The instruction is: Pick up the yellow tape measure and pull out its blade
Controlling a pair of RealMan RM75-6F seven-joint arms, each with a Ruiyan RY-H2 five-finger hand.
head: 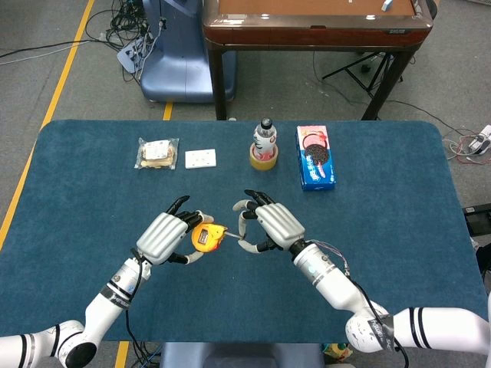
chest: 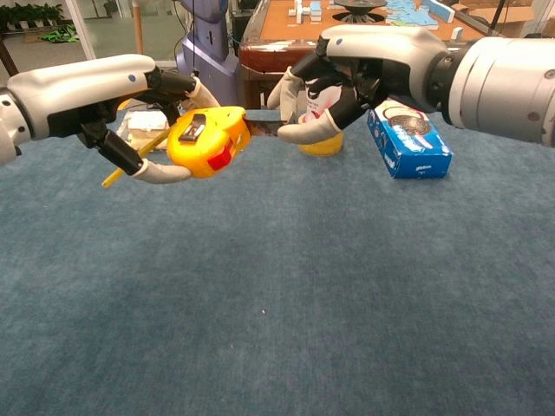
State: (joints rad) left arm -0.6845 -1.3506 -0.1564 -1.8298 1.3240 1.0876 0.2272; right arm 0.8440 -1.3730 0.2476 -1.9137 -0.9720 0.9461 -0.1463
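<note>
Gripping the yellow tape measure [chest: 206,141] in the left hand [head: 163,237], clear above the tabletop [head: 399,230]. Pinching the blade tip [chest: 264,128] with the right hand [chest: 334,82], thumb against a finger; only a short length drawn out. Risking a slip of the thin tip from the pinch, or the case twisting in a loose grip under spring tension. Working over blue cloth, with a bottle [head: 265,135], biscuit box [head: 315,156], snack bag [head: 157,152] and white card [head: 200,159] lying well beyond. Standing behind: a wooden table [head: 307,27], loose cables [head: 126,23] on grey floor.
</note>
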